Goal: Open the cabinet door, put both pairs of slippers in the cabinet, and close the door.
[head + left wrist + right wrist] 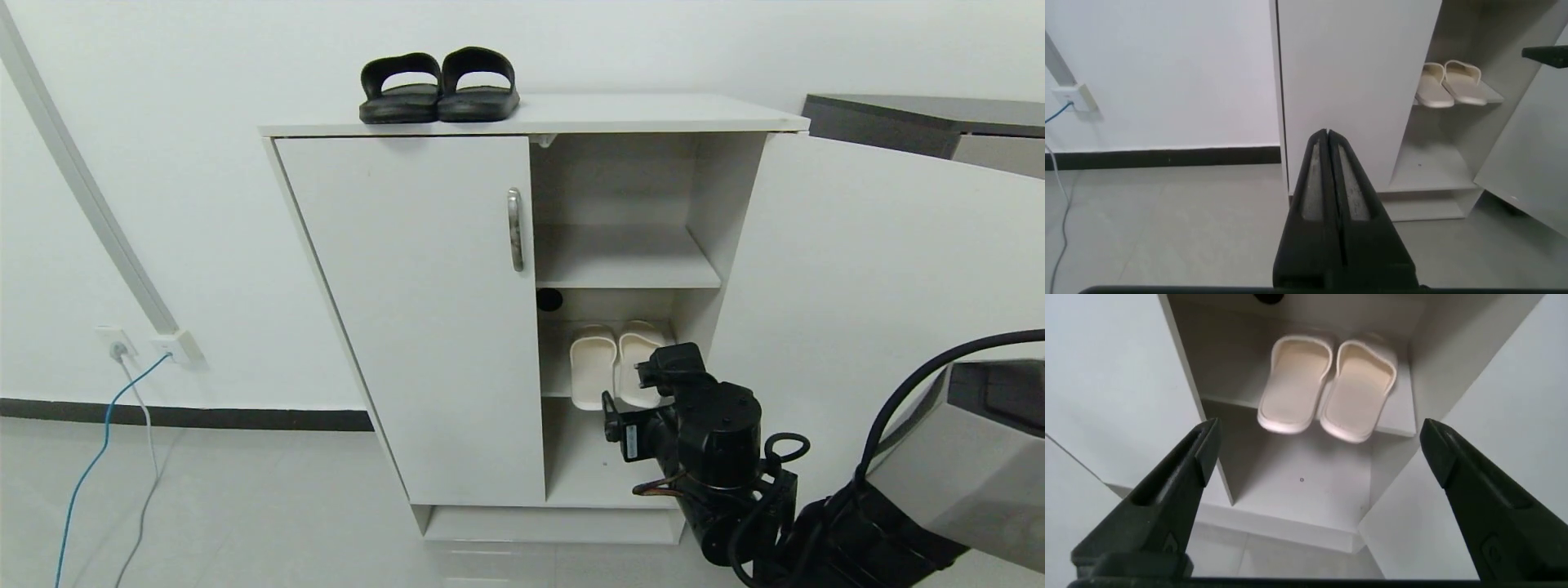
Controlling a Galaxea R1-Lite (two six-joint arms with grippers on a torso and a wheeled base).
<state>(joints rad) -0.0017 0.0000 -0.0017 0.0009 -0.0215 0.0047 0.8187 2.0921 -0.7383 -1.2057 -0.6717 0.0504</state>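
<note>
A black pair of slippers (439, 86) rests on top of the white cabinet (653, 110). The cabinet's left door (424, 318) is closed, with a metal handle (515, 229); its right door (882, 269) is swung wide open. Side by side on the middle shelf sits a cream pair of slippers (616, 363) (1294, 384) (1454, 82). My right gripper (653, 380) (1319, 437) hovers just in front of that shelf, open and empty, clear of the cream pair. My left gripper (1327, 139) is shut on nothing, low and back from the closed door (1347, 73).
The upper shelf (624, 257) and bottom shelf (588, 474) are bare. A wall socket (114, 341) with a blue cable (90, 465) trailing over the floor lies to the left. A grey counter (922, 122) stands behind the open door.
</note>
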